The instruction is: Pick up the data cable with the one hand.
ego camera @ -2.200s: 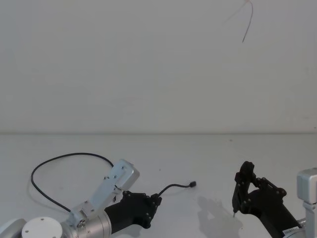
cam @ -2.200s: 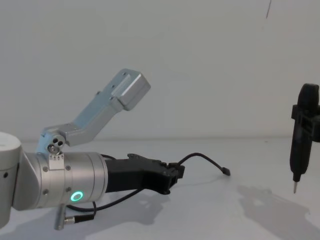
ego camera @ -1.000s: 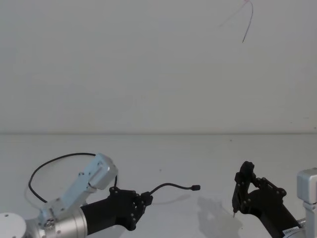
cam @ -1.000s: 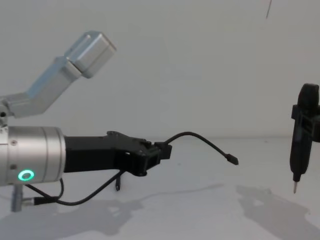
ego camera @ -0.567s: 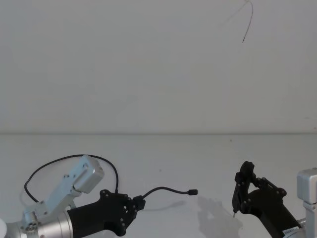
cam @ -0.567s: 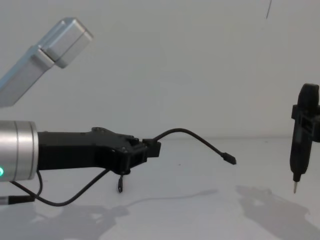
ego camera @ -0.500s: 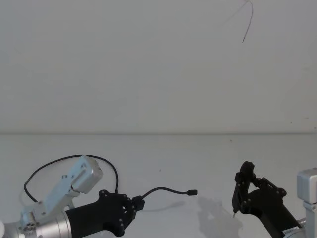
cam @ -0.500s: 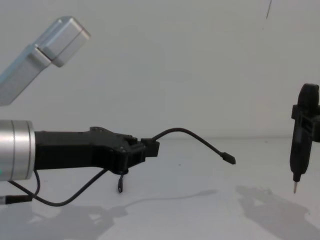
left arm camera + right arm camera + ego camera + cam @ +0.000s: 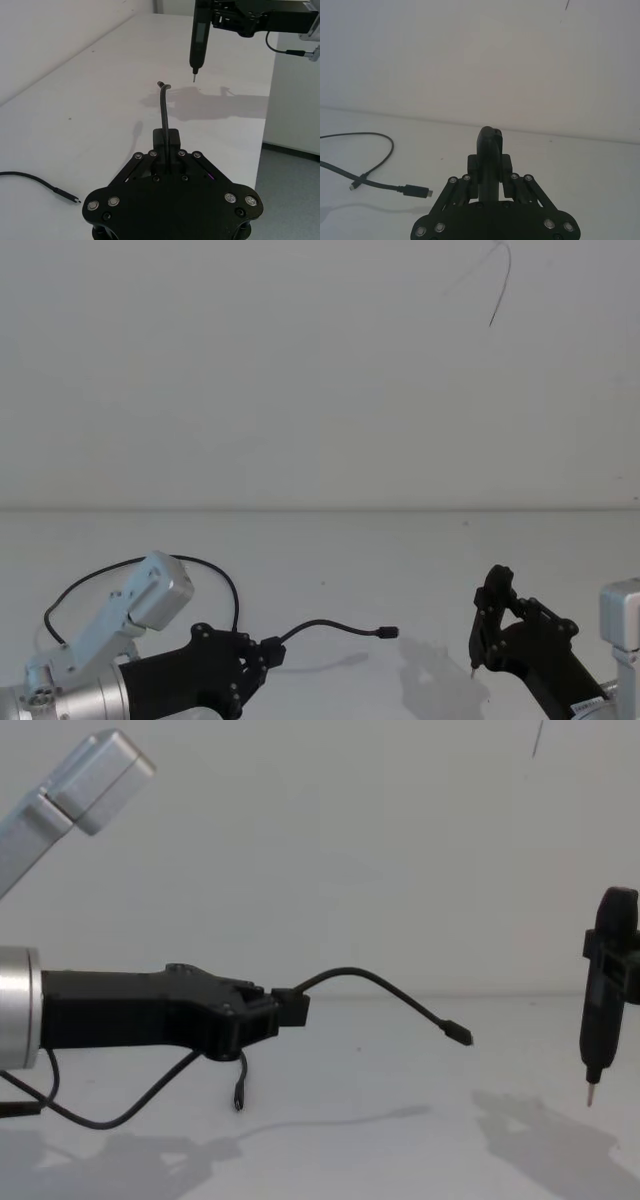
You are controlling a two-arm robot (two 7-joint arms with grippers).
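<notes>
**A:** Where does the left gripper [image 9: 268,648] sit?

**B:** Low on the left in the head view. It reaches forward above the white table [image 9: 420,560], with its silver wrist behind it.

**A:** And its fingers?

**B:** They are clamped together on the data cable [image 9: 325,621]. The left wrist view shows the cable running out from between the two black fingertips.

**A:** So the cable is off the table?

**B:** At that end, yes. From the grip it arches up and to the right, then droops to a small black plug [image 9: 459,1034] that hangs in the air, with its thin shadow on the table below. In the chest view another stretch drops beneath the gripper to a second small plug [image 9: 238,1102]. In the head view the rest curves back in a wide loop behind the left arm.

**A:** What is further right?

**B:** Bare table, then the right gripper [image 9: 490,162], low on the right and well apart from the cable. Its fingers are closed on a slim black tool [image 9: 200,30] that points down, its pale tip just above the table.
</notes>
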